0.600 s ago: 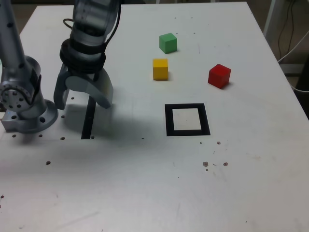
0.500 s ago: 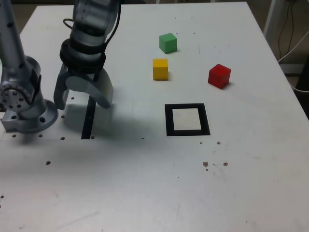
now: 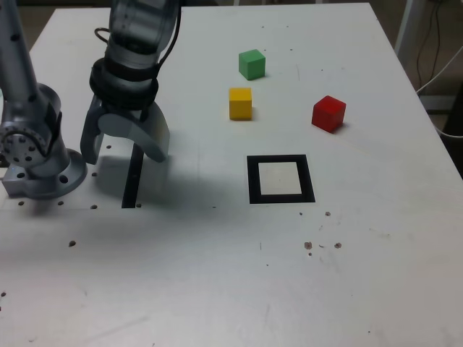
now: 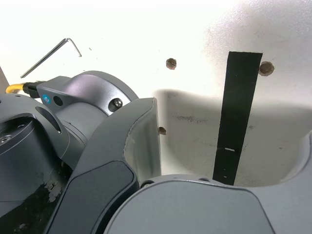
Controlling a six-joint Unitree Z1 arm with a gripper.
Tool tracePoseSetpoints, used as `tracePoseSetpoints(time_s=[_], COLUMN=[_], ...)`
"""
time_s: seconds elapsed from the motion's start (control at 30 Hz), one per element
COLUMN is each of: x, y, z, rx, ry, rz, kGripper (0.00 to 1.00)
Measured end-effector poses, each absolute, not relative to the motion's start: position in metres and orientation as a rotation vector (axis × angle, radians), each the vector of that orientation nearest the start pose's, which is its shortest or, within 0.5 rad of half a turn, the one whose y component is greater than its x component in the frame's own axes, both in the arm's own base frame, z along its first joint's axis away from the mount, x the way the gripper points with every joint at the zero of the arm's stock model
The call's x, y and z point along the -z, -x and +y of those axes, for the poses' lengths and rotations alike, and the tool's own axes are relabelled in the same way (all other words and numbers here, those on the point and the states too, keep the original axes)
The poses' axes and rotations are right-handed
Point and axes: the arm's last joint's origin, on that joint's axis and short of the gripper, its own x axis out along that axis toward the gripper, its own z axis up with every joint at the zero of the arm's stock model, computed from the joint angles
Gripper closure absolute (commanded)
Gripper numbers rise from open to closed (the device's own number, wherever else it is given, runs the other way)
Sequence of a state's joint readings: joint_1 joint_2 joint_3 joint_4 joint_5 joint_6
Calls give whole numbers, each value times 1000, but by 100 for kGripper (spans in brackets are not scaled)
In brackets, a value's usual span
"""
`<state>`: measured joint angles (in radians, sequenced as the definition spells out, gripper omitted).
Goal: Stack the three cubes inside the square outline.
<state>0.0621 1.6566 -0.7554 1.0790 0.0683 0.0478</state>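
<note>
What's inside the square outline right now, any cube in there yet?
Nothing. The square outline shows only its bare white centre, fully in view. The green cube, yellow cube and red cube all sit on the table beyond it, apart from each other.

Exterior view evenly lit, sharp; soft shadow under hand (image 3: 124,152). Wrist view overexposed, table (image 4: 146,29) glaring.

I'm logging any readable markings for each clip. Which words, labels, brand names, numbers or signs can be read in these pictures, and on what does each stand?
None can be read in either view.
The green cube, yellow cube and red cube: plain faces.
The square outline and black strip: bare, no characters.
The arm base carries a small blue round mark, too small to make out.
The gripper shows no lettering.
</note>
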Motion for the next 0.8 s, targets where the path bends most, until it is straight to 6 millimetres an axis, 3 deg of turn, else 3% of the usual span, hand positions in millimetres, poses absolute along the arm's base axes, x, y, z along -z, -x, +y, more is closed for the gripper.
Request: tracePoseSetpoints(time_s=[0.4,0.8], x=[-215,-245], y=[-166,-203], z=[13,15], rx=[-33,-4], ry=[-29,-29], rz=[1966,1915], kGripper=[1,1])
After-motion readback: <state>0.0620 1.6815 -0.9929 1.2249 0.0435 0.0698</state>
